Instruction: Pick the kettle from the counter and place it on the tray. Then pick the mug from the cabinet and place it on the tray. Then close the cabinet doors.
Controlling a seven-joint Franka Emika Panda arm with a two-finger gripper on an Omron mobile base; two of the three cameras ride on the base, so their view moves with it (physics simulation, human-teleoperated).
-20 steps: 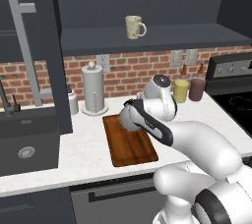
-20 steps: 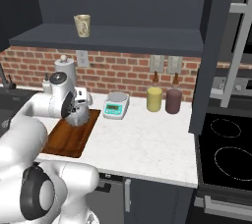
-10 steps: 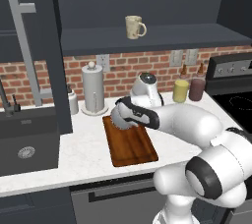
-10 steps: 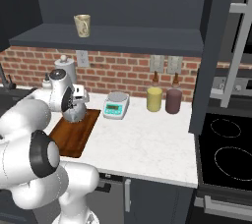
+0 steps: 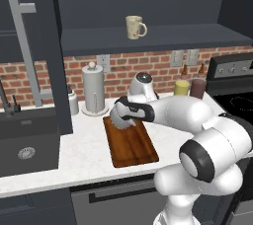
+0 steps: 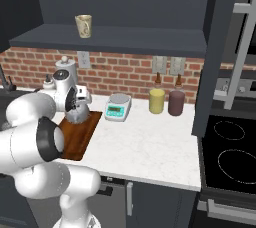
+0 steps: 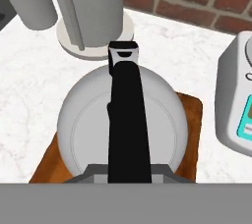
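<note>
The silver-grey kettle (image 7: 83,125) is at the far end of the dark wooden tray (image 5: 133,147), and I cannot tell whether it rests on it or hangs just above. My gripper (image 7: 129,168) is shut on the kettle's dark handle from above. From the sides the gripper (image 5: 124,112) (image 6: 79,101) sits over the kettle (image 5: 118,120) (image 6: 77,117). The cream mug (image 5: 134,26) (image 6: 83,25) stands on the shelf of the open cabinet (image 5: 163,39). One cabinet door (image 5: 47,56) stands open at the left, the other cabinet door (image 6: 220,57) at the right. The tray (image 6: 77,139) lies on the white counter (image 6: 145,144).
A steel paper-towel holder (image 5: 93,88) (image 7: 93,7) stands just behind the tray. A kitchen scale (image 6: 118,107) (image 7: 238,105) sits to its right, then a yellow canister (image 6: 156,101) and a maroon canister (image 6: 176,103). There is a sink (image 5: 24,137) at the left and a stove (image 6: 232,152) at the right.
The kettle has shifted slightly left over the tray's far end, and the arm's elbow has risen. The grip on the handle is unchanged.
</note>
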